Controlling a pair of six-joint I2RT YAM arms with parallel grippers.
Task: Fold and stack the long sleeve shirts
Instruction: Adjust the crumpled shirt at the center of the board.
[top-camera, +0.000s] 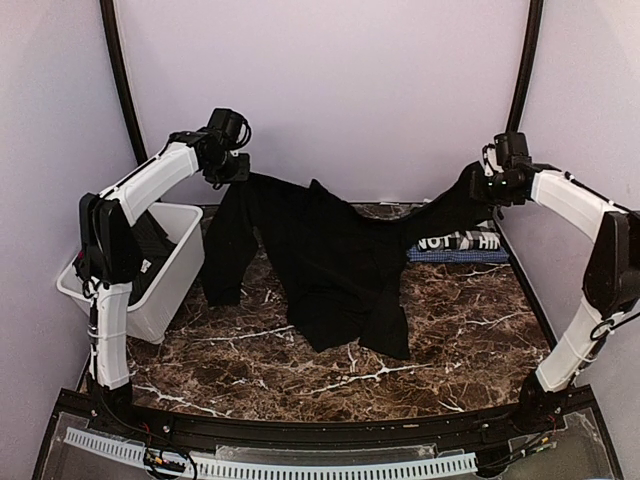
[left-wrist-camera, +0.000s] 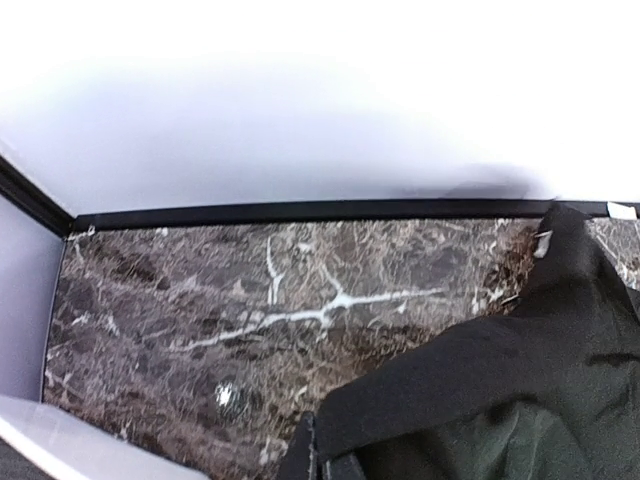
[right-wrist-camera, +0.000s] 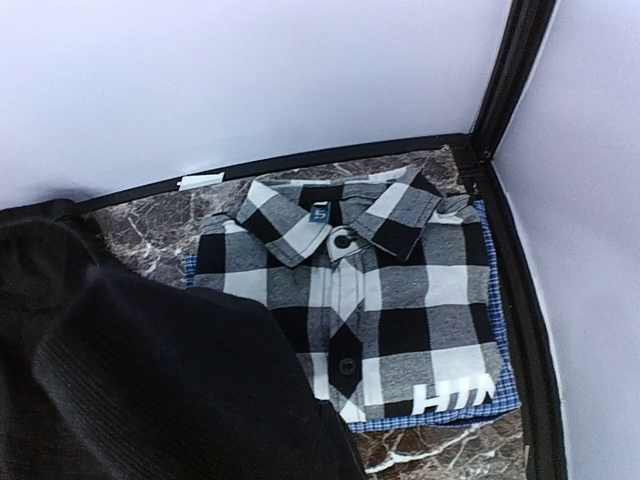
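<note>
A black long sleeve shirt (top-camera: 330, 260) hangs stretched between both grippers, its lower hem resting on the marble table. My left gripper (top-camera: 238, 172) is shut on its left shoulder, held high at the back left; in the left wrist view the cloth (left-wrist-camera: 500, 400) fills the lower right beside one finger (left-wrist-camera: 303, 455). My right gripper (top-camera: 478, 185) is shut on the right sleeve end; in the right wrist view the black cloth (right-wrist-camera: 150, 380) hides my fingers. A folded black-and-white checked shirt (top-camera: 460, 243) lies on a folded blue checked one at the back right, below the right gripper (right-wrist-camera: 400, 290).
A white plastic bin (top-camera: 170, 290) stands at the left edge with dark cloth (top-camera: 150, 245) inside, close to the left arm. Black frame posts and pale walls close the back and sides. The brown marble table top (top-camera: 460, 330) is bare in front.
</note>
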